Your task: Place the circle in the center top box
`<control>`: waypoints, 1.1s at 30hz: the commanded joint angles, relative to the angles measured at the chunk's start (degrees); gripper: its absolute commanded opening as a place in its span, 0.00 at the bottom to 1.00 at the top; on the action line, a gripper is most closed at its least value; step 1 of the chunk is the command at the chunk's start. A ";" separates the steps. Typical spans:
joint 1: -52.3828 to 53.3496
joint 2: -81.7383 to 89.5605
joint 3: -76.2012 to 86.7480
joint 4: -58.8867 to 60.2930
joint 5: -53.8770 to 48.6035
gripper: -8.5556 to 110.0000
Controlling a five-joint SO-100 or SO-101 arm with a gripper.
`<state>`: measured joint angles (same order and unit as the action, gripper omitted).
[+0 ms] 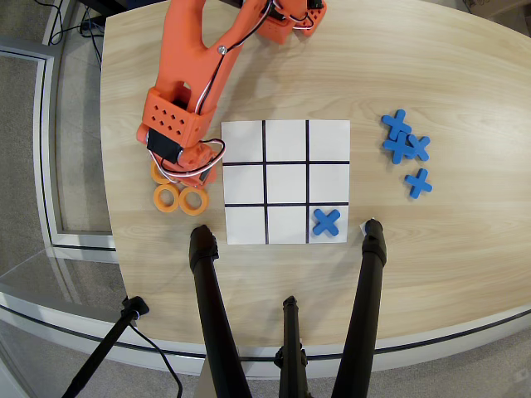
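Grid (286, 182) holds one blue cross (327, 221) only; target cell (286, 224), middle of the row far from the base, is bare. Rings (180, 199) lie left of the grid on the surface (431, 83). Hand (192, 176) sits over them; whether it is wide or gripping cannot be told. Pick and placement both appear outstanding.

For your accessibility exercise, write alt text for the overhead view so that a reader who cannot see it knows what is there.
An orange robot arm reaches down over a cluster of orange rings at the left of a white 3x3 grid on a wooden table. One blue cross lies in the grid's lower-right cell; four more lie to its right.
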<state>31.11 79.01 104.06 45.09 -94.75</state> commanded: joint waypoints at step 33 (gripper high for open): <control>3.52 -0.88 -1.93 12.39 -2.99 0.20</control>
<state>33.57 77.34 103.45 55.02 -97.12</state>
